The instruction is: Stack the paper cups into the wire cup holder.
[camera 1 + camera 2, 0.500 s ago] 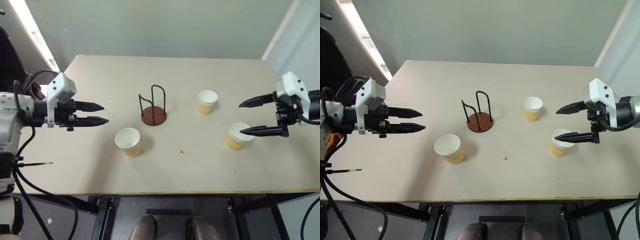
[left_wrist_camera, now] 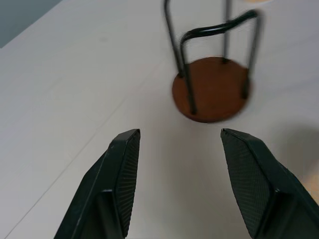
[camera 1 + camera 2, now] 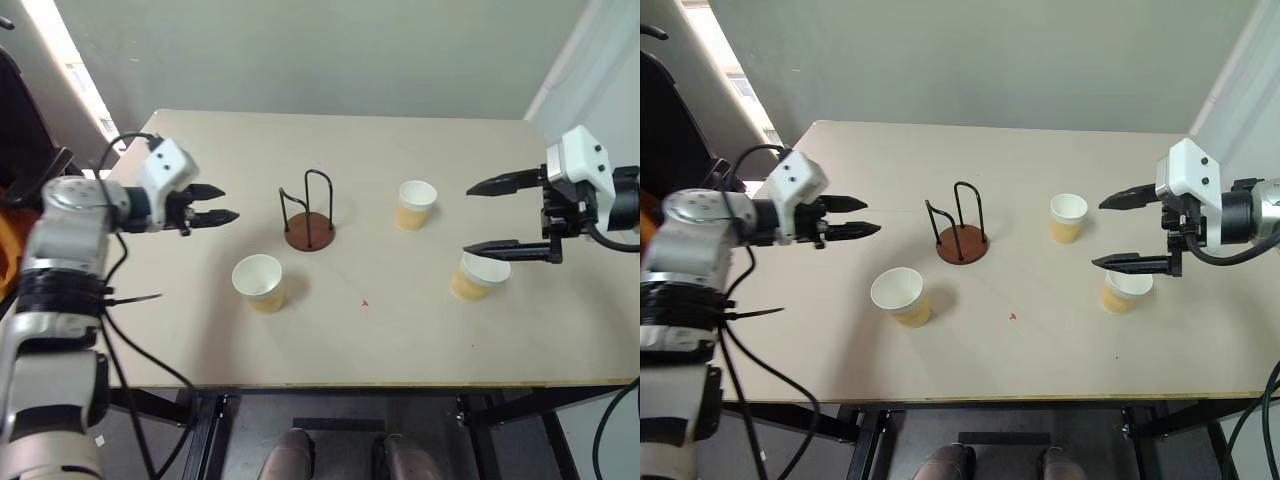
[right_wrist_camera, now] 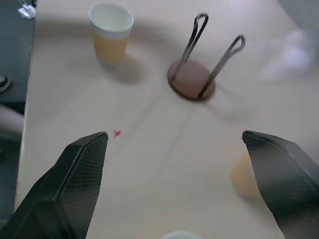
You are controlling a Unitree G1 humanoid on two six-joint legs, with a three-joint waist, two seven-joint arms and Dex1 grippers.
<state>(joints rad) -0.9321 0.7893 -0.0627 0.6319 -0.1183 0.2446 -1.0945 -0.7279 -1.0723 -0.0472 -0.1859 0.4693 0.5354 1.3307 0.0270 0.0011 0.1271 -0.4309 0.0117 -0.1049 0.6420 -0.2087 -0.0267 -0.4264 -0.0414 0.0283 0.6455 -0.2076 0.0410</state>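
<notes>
Three paper cups stand upright on the table: one point(image 3: 257, 282) front left of centre, one point(image 3: 415, 203) right of the wire cup holder, one point(image 3: 477, 275) nearer on the right. The wire cup holder point(image 3: 308, 232), a brown disc with two black wire loops, stands mid-table and holds nothing. My left gripper point(image 3: 228, 202) hovers open to the holder's left, pointing at it; the left wrist view shows the holder point(image 2: 212, 88) just past the fingertips. My right gripper point(image 3: 467, 220) is wide open above the table between the two right cups, its lower finger passing over the nearer cup's rim.
The beige table point(image 3: 360, 340) has a small red mark point(image 3: 364, 303) near its middle. Its front edge runs along the bottom of the head views, and a grey wall stands behind its far edge. There is bare surface around the holder.
My left gripper has swung forward and right, closer to the holder. My right gripper has moved a little left and up, with its fingers spread as wide as before. The cups and holder stayed put.
</notes>
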